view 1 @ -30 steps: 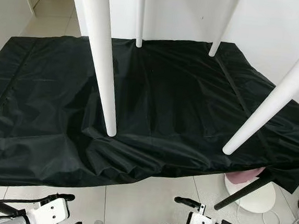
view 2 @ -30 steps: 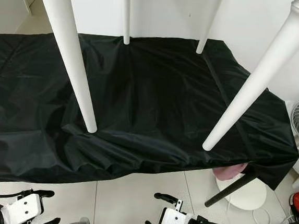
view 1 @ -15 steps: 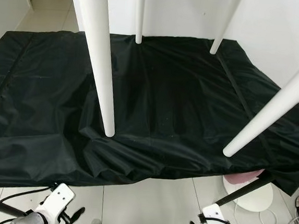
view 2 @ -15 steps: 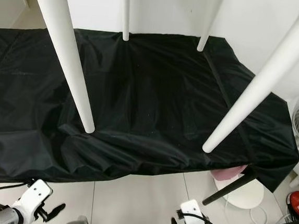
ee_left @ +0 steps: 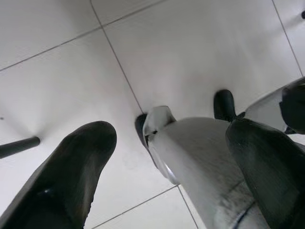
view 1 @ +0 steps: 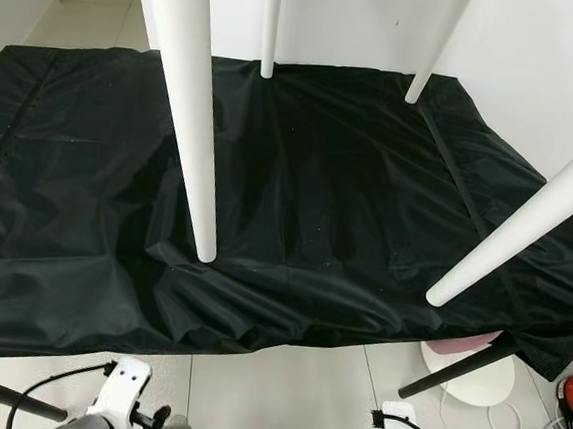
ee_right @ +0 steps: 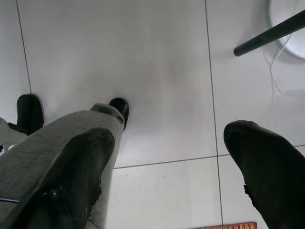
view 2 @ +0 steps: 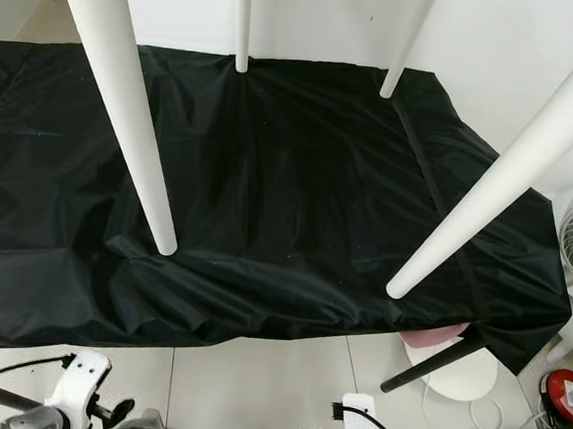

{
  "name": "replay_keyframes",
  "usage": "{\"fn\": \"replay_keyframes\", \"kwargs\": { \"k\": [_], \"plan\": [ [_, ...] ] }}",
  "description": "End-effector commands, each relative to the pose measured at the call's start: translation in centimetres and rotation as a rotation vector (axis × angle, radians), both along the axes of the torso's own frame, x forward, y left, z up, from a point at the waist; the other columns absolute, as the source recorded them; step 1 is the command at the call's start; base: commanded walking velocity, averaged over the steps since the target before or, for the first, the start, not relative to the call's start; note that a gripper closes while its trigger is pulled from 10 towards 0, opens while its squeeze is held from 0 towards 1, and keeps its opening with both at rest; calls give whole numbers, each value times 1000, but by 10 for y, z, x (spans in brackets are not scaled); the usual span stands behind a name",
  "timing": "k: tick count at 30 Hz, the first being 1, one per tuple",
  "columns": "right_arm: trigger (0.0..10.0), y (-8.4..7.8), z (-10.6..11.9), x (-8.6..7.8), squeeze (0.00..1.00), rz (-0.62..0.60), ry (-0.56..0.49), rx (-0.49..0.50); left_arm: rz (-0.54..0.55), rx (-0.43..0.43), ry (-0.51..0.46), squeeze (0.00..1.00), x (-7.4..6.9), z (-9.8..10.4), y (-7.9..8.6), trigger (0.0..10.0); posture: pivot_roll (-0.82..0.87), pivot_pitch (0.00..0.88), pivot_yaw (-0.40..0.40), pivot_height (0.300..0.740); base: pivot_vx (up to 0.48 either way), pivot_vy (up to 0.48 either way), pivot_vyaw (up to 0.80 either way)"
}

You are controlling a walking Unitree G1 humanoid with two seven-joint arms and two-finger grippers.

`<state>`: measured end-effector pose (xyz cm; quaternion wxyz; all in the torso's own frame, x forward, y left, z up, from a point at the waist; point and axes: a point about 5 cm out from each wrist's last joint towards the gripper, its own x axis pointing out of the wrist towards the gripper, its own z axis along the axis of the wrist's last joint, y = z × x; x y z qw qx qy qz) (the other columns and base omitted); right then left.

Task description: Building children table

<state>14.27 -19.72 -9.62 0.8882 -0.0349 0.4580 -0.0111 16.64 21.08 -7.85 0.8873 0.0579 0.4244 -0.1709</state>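
Four white table legs [view 1: 193, 116] stand up from the black-draped bench [view 1: 66, 205], two near and two far, with open cloth between them. Beneath the bench's near edge lies bare tiled floor [ee_right: 157, 71], crossed by a slanted black leg [view 1: 454, 365] beside a white round base [view 1: 478, 377].

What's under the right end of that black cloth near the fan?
Below the black cloth's right edge a pink object peeks out, and a black rod slants down past a white round base on the tiled floor. Whatever holds the cloth up is covered.
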Motion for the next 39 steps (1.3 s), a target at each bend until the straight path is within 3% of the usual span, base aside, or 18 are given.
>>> {"fn": "replay_keyframes", "kwargs": {
  "k": [1, 7, 14, 20, 29, 30, 39],
  "plan": [
    [10000, -1, -4, -8, 0, 5, 49, -15, 169, 221, -45, 0, 1, -2, 10, 10000, 98, 14, -53, 740, 0, 0, 0],
    [10000, -8, -5, -13, 0, 11, 78, -27, 149, 281, -79, 0, 13, 0, -1, 10000, 124, 0, -74, 740, 0, 0, 0],
    [10000, -13, -3, -12, 0, 7, 66, -91, 82, 364, -59, 0, 11, -3, -4, 10000, 122, 0, -70, 740, 0, 0, 0],
    [10000, -10, -5, -13, 0, -19, 95, -62, 62, 421, -29, 0, 9, -5, -3, 10000, 113, 0, -65, 740, 0, 0, 0],
    [10000, -3, -4, -6, 0, 17, 79, -90, 61, 432, -25, 0, 10, -5, -4, 10000, 90, 0, -39, 740, 0, 0, 0],
    [10000, -1, -3, -4, 0, 25, 72, -102, 51, 418, -18, 63, 9, -5, -6, 10000, 79, 0, -28, 740, 0, 0, 0],
    [10000, 8, -3, 1, 0, 21, 43, -65, -29, 404, -21, 0, 14, -5, -17, 10000, 14, 0, 23, 740, 0, 0, 0]
  ]
}}
